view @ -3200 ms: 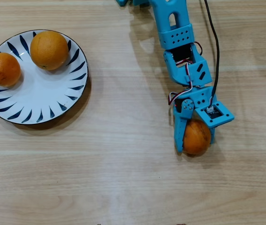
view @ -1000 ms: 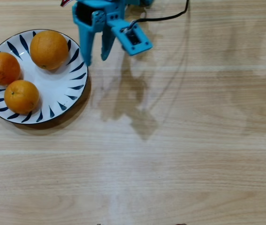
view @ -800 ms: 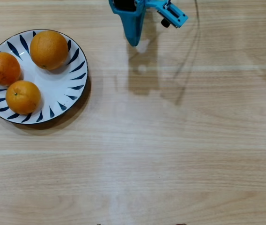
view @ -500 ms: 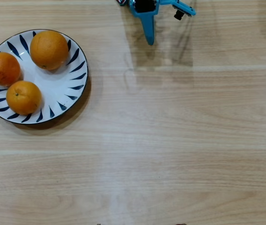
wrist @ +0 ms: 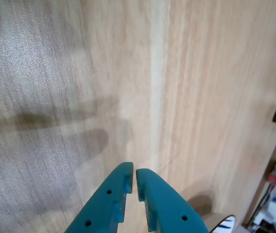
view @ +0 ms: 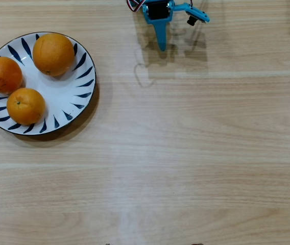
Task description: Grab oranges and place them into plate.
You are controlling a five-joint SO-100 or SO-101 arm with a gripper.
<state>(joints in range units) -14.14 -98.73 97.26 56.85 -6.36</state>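
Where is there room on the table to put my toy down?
The wooden table is bare everywhere right of the plate and below the gripper. The plate itself is crowded with three oranges.

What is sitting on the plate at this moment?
Three oranges sit on the plate, clustered toward its left and top in the overhead view. The plate surface beneath each fruit is covered; the rest is bare.

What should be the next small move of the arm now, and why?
Probably none beyond resting where it is. All three oranges already lie on the plate, and no other orange shows on the table. The gripper is nearly shut and holds nothing, at the top edge of the overhead view, well away from the plate. So I would judge the job done.
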